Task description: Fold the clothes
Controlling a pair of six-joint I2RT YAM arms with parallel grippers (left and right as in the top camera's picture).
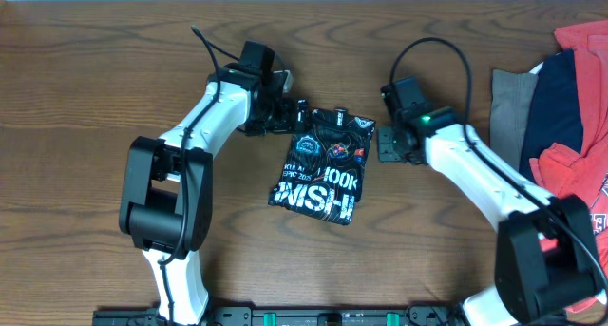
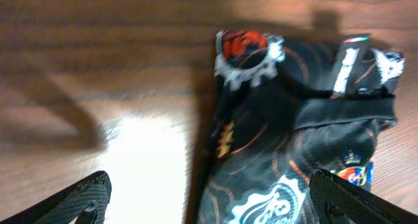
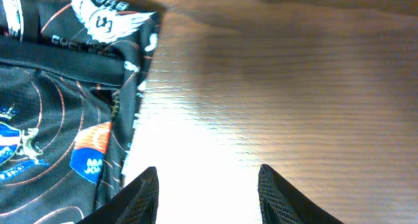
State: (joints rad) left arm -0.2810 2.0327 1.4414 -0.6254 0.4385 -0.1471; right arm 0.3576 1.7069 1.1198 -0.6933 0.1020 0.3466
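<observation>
Jersey (image 1: 323,164) sits folded up on the table (image 1: 95,60), my left pincer (image 1: 288,114) at its 11 o'clock, right pincer (image 1: 389,147) around 3, the left spread wide apart, the right only partly open.

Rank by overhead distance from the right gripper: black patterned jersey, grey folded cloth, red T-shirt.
1. Black patterned jersey, table centre, right beside the right gripper.
2. Grey folded cloth, farther right.
3. Red T-shirt, far right edge.

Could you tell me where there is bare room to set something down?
Bare wooden tabletop lies left of the left arm and between the black patterned jersey and the arms' bases. The right edge is crowded with red, navy and grey garments.
</observation>
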